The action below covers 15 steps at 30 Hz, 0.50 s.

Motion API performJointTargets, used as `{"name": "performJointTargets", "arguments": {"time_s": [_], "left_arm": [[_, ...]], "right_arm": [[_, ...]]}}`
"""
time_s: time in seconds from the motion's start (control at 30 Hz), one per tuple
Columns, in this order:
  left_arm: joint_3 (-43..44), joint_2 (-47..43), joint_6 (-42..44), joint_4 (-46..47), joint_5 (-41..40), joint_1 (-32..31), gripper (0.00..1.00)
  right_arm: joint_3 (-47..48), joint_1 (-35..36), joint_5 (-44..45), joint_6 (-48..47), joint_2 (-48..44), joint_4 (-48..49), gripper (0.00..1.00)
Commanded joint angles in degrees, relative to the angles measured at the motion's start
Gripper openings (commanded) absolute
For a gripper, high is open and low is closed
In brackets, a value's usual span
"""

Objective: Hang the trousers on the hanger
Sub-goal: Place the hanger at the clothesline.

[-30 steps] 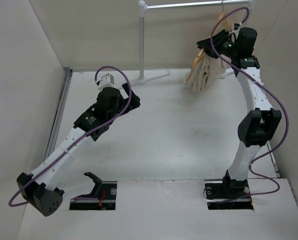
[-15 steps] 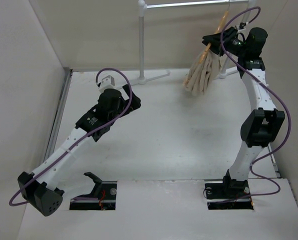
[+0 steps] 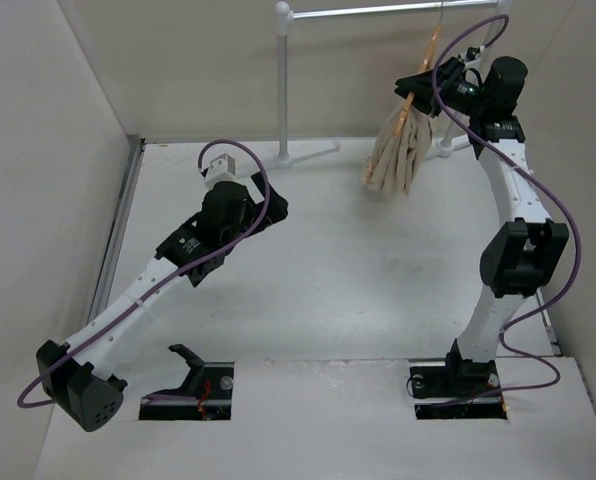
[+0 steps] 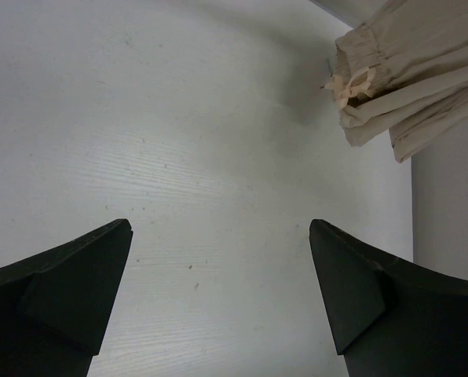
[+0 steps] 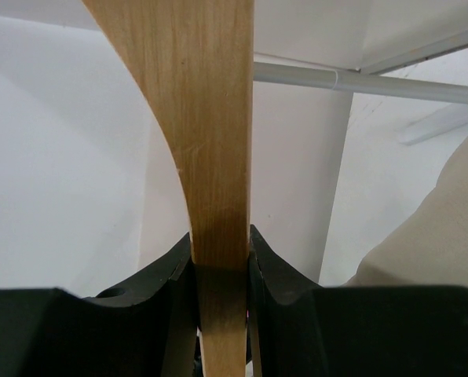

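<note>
The beige trousers (image 3: 396, 152) hang folded over the wooden hanger (image 3: 430, 55) at the back right, their lower end just above the table. My right gripper (image 3: 418, 84) is shut on the hanger's wooden arm (image 5: 206, 149), high up near the white rack's bar (image 3: 378, 10). The hanger's thin hook reaches up to that bar. In the left wrist view the trousers (image 4: 407, 75) show at the top right. My left gripper (image 4: 218, 290) is open and empty above the bare table, left of the trousers; it shows in the top view (image 3: 268, 208) too.
The white tubular rack has an upright post (image 3: 284, 80) and feet at the back of the table (image 3: 328, 280). Its post (image 5: 360, 81) crosses the right wrist view. Walls close in on the left and right. Two cut-outs hold the arm bases at the near edge.
My right gripper has swung the hanger and trousers up and a little left, toward the rack's bar. My left arm has shifted slightly right and nearer.
</note>
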Motion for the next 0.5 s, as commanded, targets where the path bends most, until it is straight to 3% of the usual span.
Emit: {"name": "performJointTargets", "arguments": {"time_s": [0.0,0.37,0.47], "left_arm": [[-1.22,-1.43,-0.68,1.73,-0.51,-0.33,1.00],[-1.57,-1.44,-0.86,1.21,-0.51,-0.16,1.00],[-1.75,-1.44,-0.86,1.21,-0.51,0.02,1.00]], "right_arm": [[5.05,0.50,-1.48,-1.75,-0.84,7.05,0.01],[3.04,-1.70,-0.87,-1.23,2.68,6.88,0.01],[1.72,-1.96,-0.43,-1.75,2.24,6.88,0.06]]}}
